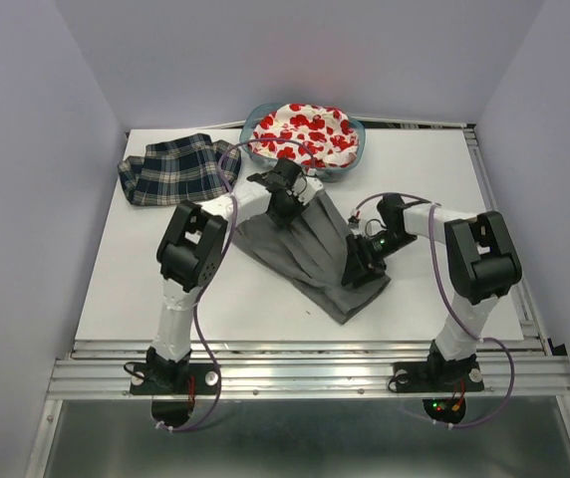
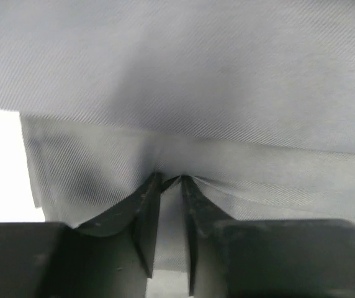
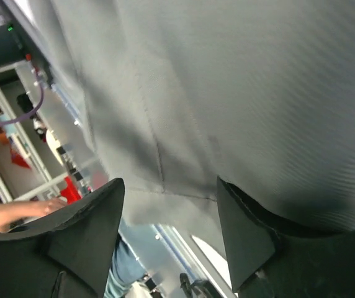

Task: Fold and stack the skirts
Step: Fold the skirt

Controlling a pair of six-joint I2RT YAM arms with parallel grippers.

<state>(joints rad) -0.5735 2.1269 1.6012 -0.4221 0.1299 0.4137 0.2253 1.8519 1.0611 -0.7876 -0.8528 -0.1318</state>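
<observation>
The grey pleated skirt (image 1: 305, 249) lies spread in the middle of the table. My left gripper (image 1: 291, 206) is at its far edge, shut on a pinch of the grey cloth (image 2: 227, 93), with the fingertips almost touching (image 2: 170, 179). My right gripper (image 1: 361, 267) is at the skirt's right near edge, its jaws wide apart (image 3: 171, 192) with grey cloth (image 3: 239, 93) hanging across the gap. The plaid skirt (image 1: 170, 167) lies flat at the far left. The white skirt with red print (image 1: 305, 132) sits in the basket.
The teal basket (image 1: 357, 156) stands at the far middle of the table, just behind my left gripper. The table's metal rail (image 1: 315, 373) runs along the near edge, and side walls close in left and right.
</observation>
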